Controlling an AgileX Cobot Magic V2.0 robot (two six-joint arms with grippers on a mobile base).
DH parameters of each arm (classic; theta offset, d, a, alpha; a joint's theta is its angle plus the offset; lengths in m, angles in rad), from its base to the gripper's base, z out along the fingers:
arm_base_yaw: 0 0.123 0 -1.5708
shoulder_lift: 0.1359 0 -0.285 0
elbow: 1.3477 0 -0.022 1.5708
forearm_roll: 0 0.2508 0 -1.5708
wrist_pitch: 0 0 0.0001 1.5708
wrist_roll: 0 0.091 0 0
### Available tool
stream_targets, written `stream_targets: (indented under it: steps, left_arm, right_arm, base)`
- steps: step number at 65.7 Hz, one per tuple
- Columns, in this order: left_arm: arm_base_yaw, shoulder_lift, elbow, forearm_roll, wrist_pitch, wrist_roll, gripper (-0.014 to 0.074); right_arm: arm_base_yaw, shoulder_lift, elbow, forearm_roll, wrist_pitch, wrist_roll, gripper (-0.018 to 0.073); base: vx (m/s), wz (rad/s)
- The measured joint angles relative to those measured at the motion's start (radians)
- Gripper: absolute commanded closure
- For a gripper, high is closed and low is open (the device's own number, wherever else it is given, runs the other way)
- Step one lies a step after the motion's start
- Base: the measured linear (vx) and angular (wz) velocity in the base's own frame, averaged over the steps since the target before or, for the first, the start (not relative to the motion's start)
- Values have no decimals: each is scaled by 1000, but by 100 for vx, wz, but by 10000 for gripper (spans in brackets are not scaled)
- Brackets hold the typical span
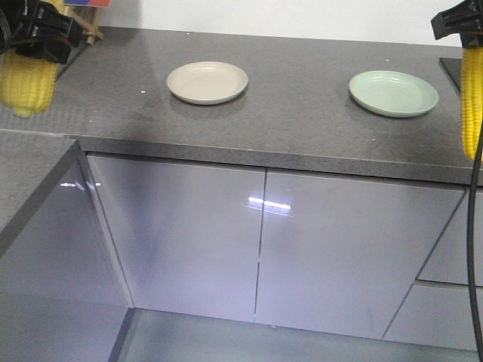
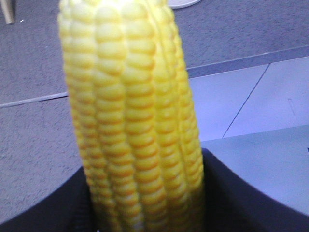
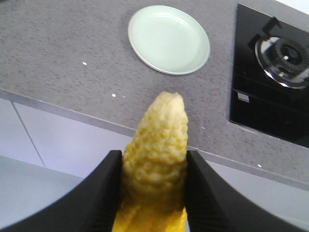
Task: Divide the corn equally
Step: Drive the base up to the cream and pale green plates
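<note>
Yellow fills my left wrist feed: the left cob stands right against the lens, with black fingers pressing it from both sides at the bottom of the picture. On the front camera the left gripper pinches that cob around its middle, and it hangs stalk end down at the left edge of the view, seen against the grey countertop. The right gripper clamps the right cob the same way. That cob hangs at the right edge of the view, and on my right wrist feed its tip shows against the countertop.

For writing, all I find is a small pale patch on the black hob, too small for me to read.

A beige plate and a green plate lie side by side on the countertop, well apart. The hob sits just to the right of the green plate, with a burner showing. Glossy pale cabinet doors run below the counter, and a black cable drops across them at the far right.

My count is two cobs, one per gripper, two plates and one burner in view. Both cobs are in the air, touching neither plate.
</note>
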State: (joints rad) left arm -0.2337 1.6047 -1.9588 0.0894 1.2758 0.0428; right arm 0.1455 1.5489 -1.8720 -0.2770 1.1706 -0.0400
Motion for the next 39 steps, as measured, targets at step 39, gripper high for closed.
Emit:
stream_targets:
  steps: [39]
  left_arm:
    - [0,0,0,1,1,0,377]
  right_arm:
    - [0,0,0,0,0,0,337]
  base:
    - [0,-17]
